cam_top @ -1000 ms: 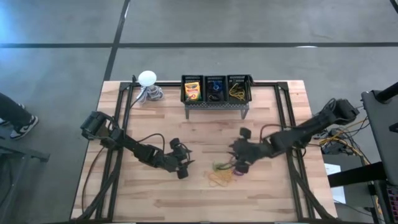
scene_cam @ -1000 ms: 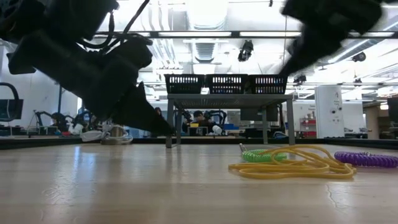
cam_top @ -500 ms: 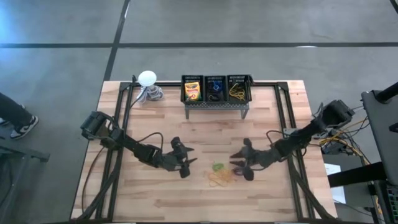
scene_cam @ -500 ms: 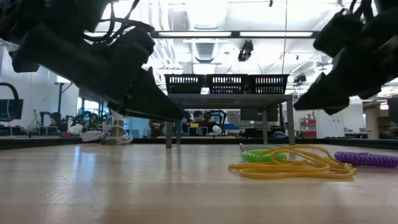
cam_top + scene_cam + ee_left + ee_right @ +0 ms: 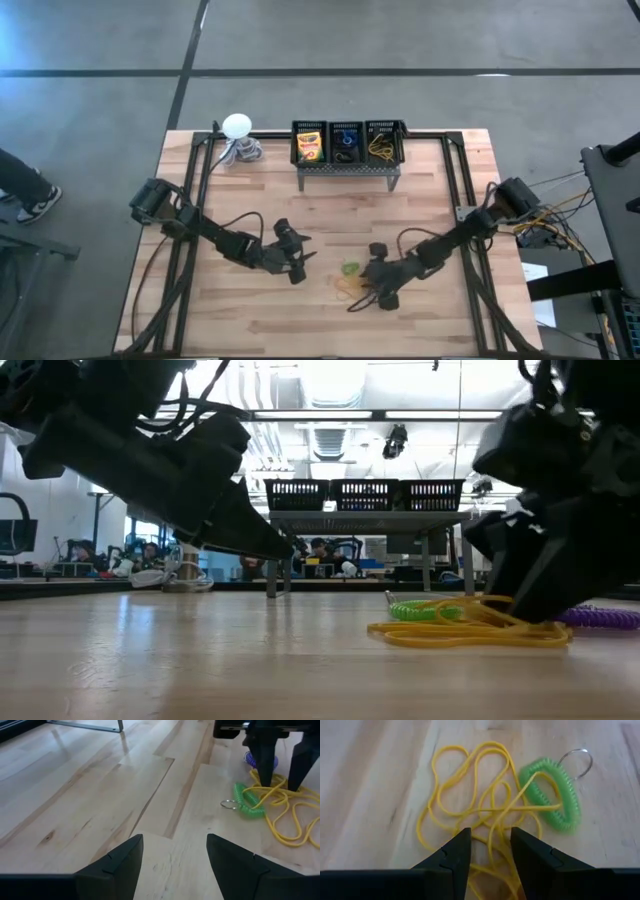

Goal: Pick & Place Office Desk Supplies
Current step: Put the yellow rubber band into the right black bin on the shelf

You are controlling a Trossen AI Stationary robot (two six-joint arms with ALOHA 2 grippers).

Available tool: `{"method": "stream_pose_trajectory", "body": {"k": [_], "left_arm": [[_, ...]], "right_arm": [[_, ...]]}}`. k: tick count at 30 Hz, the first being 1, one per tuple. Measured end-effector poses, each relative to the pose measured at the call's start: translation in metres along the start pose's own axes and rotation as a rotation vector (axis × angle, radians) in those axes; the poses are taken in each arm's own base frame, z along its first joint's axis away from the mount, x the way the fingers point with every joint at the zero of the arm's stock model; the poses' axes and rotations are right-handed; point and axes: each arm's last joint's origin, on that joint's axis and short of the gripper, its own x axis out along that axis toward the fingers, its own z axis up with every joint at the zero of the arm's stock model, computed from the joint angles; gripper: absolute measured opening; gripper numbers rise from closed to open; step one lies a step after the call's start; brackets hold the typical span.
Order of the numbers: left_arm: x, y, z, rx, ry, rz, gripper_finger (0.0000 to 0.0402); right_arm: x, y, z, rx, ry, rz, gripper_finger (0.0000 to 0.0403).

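Observation:
A tangle of thin yellow rubber bands (image 5: 470, 795) lies flat on the wood, also in the high view (image 5: 349, 288). A green coil ring with a metal loop (image 5: 555, 795) lies against it. A purple coil ring (image 5: 610, 617) lies just beyond. My right gripper (image 5: 490, 847) is open and down at the table, its fingers either side of some yellow strands. My left gripper (image 5: 175, 855) is open. It hovers low over bare wood to the left of the bands (image 5: 298, 262). My right gripper comes at the near part of the yellow tangle (image 5: 492, 837) from above, slanting from the table's right. Several strands run through the gap between its fingers (image 5: 452, 857). I cannot tell whether the fingers touch them. The bands lie slack on the table.
A black three-bin rack (image 5: 347, 165) stands at the far edge. It holds a crayon box (image 5: 309, 147), dark rings (image 5: 346, 142) and yellow bands (image 5: 382, 146). A white ball on a coiled grey base (image 5: 238, 128) sits far left. Bare wood lies along the near side.
My right gripper has moved toward the table's near edge and come down from above the purple and green rings onto the yellow bands. The bands and rings lie where they were.

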Motion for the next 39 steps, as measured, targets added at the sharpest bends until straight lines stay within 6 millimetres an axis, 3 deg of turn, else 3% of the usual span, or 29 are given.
{"method": "stream_pose_trajectory", "body": {"k": [4, 13, 19, 26, 35, 39], "left_arm": [[0.000, 0.000, -0.001, 0.003, 0.005, 0.002, 0.0223], [0.000, 0.001, -0.002, 0.006, 0.017, 0.006, 0.0223], [0.000, 0.001, -0.002, 0.005, 0.017, 0.003, 0.0223], [0.000, 0.001, -0.002, 0.005, 0.017, 0.003, 0.0223], [0.000, 0.001, -0.002, 0.005, 0.017, 0.004, 0.0223], [0.000, 0.001, -0.002, 0.004, 0.017, 0.004, 0.0223]], "right_arm": [[0.002, 0.005, 0.012, -0.043, 0.066, -0.039, 0.0117], [-0.012, 0.013, 0.029, -0.093, -0.010, -0.021, 0.0016], [-0.017, 0.019, 0.031, -0.125, -0.045, -0.047, 0.0008], [-0.014, 0.007, 0.031, 0.103, -0.036, -0.058, 0.0017], [-0.005, 0.002, 0.024, 0.149, 0.016, -0.021, 0.0112], [0.002, 0.001, 0.017, 0.126, 0.052, -0.030, 0.0137]]}}
